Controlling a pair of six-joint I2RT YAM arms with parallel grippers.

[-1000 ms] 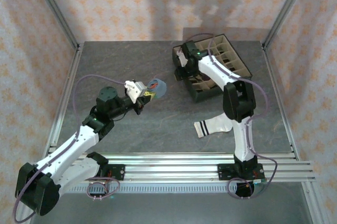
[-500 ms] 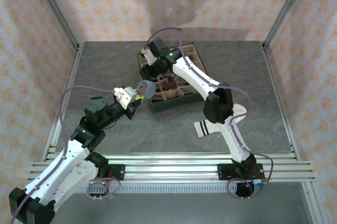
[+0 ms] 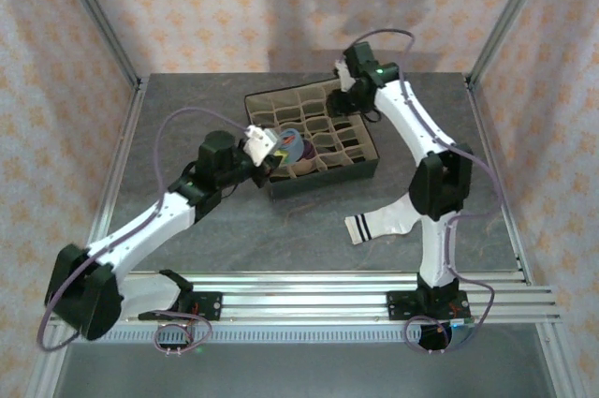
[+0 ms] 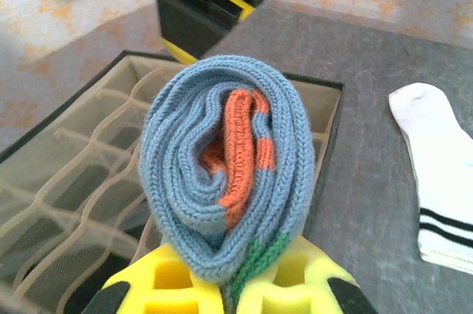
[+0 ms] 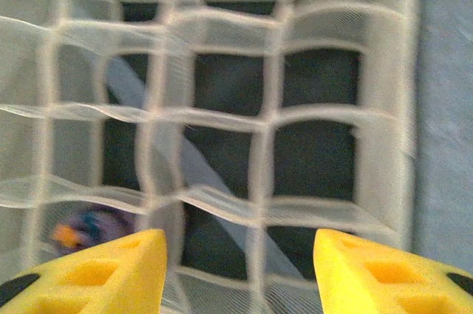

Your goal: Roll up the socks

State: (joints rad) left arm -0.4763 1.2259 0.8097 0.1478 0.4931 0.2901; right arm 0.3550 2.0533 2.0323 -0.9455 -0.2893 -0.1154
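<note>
The rolled grey-blue sock [image 4: 229,173], with orange and green showing in its coil, is pinched between my left gripper's [image 4: 233,284] yellow fingers. In the top view that gripper [image 3: 270,151] holds the roll [image 3: 290,144] over the near-left compartments of the dark box [image 3: 367,167]. A dark purple sock [image 3: 306,154] lies in a compartment just beside it. The white sock [image 3: 384,222] with black cuff stripes lies flat on the table in front of the box, also visible on the right [image 4: 443,173]. My right gripper [image 3: 350,89] hangs open over the box's far right corner, its fingers apart above the beige grid [image 5: 240,244].
The box's beige mesh dividers [image 5: 259,118] form several small cells under the right gripper. A blurred purple and orange shape [image 5: 89,229] sits in one cell at lower left. Metal frame posts and patterned walls enclose the grey table [image 3: 187,117].
The box was dragged left, then the right gripper swung from its left corner to its far right corner. The left gripper carried the rolled sock rightward to over the box.
</note>
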